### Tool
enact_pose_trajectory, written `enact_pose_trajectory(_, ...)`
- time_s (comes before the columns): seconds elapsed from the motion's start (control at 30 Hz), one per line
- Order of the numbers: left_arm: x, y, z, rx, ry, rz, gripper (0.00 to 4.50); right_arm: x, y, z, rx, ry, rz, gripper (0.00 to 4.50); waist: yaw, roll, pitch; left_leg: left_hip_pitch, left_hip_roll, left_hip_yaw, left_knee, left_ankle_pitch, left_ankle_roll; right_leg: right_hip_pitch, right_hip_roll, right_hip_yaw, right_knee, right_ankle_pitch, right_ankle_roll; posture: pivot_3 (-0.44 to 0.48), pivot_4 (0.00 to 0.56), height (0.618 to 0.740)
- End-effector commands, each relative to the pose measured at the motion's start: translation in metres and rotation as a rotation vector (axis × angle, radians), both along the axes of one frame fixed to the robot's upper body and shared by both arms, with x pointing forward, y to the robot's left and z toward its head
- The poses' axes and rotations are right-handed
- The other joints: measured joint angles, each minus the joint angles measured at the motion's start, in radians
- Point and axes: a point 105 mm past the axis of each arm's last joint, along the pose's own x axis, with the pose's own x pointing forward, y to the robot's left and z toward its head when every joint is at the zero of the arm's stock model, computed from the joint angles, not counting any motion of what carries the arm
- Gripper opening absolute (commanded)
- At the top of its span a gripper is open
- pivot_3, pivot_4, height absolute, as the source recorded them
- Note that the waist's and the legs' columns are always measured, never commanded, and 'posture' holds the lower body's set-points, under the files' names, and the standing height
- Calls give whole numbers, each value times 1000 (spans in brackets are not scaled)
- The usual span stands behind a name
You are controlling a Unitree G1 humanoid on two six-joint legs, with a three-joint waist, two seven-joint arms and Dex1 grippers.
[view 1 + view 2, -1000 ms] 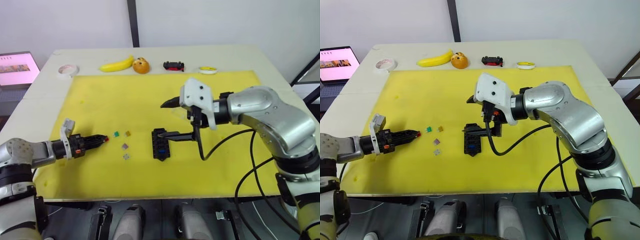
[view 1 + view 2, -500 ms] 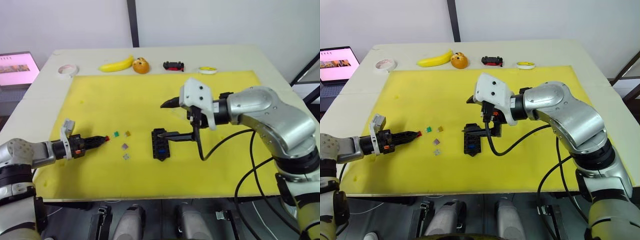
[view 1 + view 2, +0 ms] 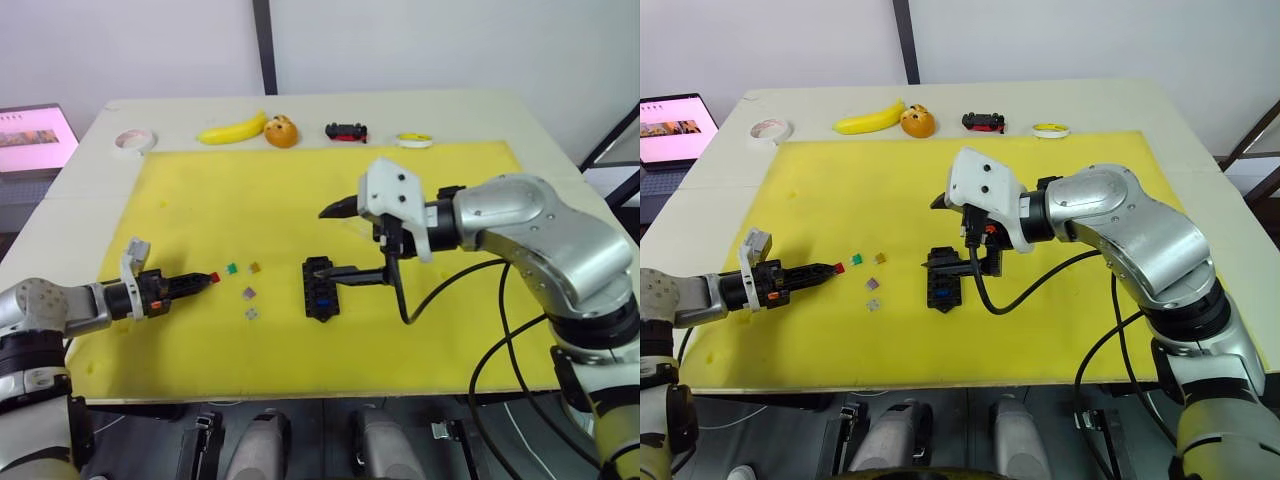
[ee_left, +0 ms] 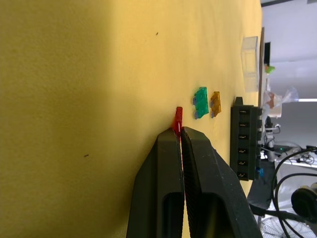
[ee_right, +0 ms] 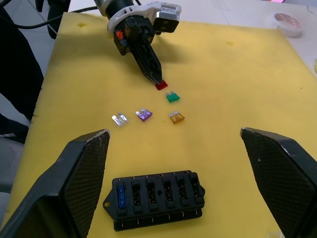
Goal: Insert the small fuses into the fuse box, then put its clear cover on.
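While the head views set the fuse box (image 3: 319,289) near the middle of the yellow mat (image 3: 300,190), the right wrist view alone shows its slots from above, with one blue fuse (image 5: 120,192) seated in an end slot and the other slots bare. Left of the box, the left gripper (image 3: 207,278) has its fingers pressed together on a red fuse (image 3: 214,277); the left wrist view shows that fuse (image 4: 177,120) standing on edge, pinched at the very fingertips. Between this gripper and the box lie four loose fuses: green (image 5: 172,97) and amber (image 5: 177,117) nearer the far side, purple (image 5: 144,115) and pale clear (image 5: 119,119) nearer the front edge. Over the box hangs the right gripper (image 3: 335,240) with its fingers spread wide, one finger reaching across the box and hiding part of it in the head views. A clear cover (image 4: 249,62) appears in the left wrist view beyond the box. Behind the mat, on the table's (image 3: 480,110) far edge, sit a tape roll (image 3: 133,140), a banana (image 3: 233,130), an orange round object (image 3: 283,131), a toy car (image 3: 347,131) and a yellow disc (image 3: 416,140).
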Motion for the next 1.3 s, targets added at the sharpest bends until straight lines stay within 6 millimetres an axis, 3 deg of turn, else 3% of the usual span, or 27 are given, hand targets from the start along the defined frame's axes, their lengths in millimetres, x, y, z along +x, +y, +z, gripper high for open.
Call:
enact_pose_trajectory(0.03, -6, 8, -12, 36, 45, 23, 30, -6, 3, 10, 8, -55, 28, 4500, 0, 0, 0, 0, 0, 0, 0, 0, 0, 0, 0, 0, 0, 0, 0, 0, 150, 740)
enact_pose_trajectory(0.27, -10, 6, -4, 12, -6, 5, 30, -6, 4, 10, 6, -55, 31, 4500, -3, 0, 0, 0, 0, 0, 0, 0, 0, 0, 0, 0, 0, 0, 0, 0, 150, 740)
enact_pose_trajectory(0.4, -7, 8, 29, -12, -199, 8, 30, -6, 3, 8, 12, -46, 27, 4500, -3, 0, 0, 0, 1, 0, 0, 0, 0, 0, 0, 0, 0, 0, 0, 0, 150, 740)
enact_pose_trajectory(0.57, -10, 4, 57, -25, -313, -11, 30, -5, 2, 7, 36, -17, 16, 4500, 0, -1, 0, -1, 1, 0, 0, 0, 0, -1, 0, 0, -1, 0, 0, 0, 150, 740)
enact_pose_trajectory(0.73, -17, -17, 140, -110, -635, -92, 30, 0, 7, 22, 273, 154, -33, 4500, 2, -7, 0, -2, 1, -2, 0, 0, 0, -1, -1, 0, -1, 0, 0, 0, 150, 740)
enact_pose_trajectory(0.87, -25, -43, 168, -165, -742, -185, 30, 3, 12, 33, 409, 262, -57, 4500, 1, -7, 0, -1, 0, -1, 0, 0, 0, 0, -2, 0, -1, 0, 0, 0, 150, 740)
enact_pose_trajectory(0.93, -31, -67, 182, -205, -813, -267, 30, 7, 16, 47, 531, 338, -63, 4500, 0, -7, 0, -1, 0, -1, 0, 0, 0, 0, -2, 0, -1, 0, 0, 0, 150, 740)
enact_pose_trajectory(1.1, -38, -97, 191, -277, -853, -343, 30, 9, 25, 69, 707, 445, -48, 4500, -6, -7, 0, -1, 1, -1, -1, 2, -4, -2, -1, 1, 0, 0, 0, 0, 150, 740)
enact_pose_trajectory(1.3, -33, -104, 191, -303, -829, -318, 30, 8, 30, 71, 741, 513, -53, 4500, -5, -7, 0, -1, 0, -1, -1, 3, -5, -2, -1, 1, 0, 0, 0, 0, 150, 740)
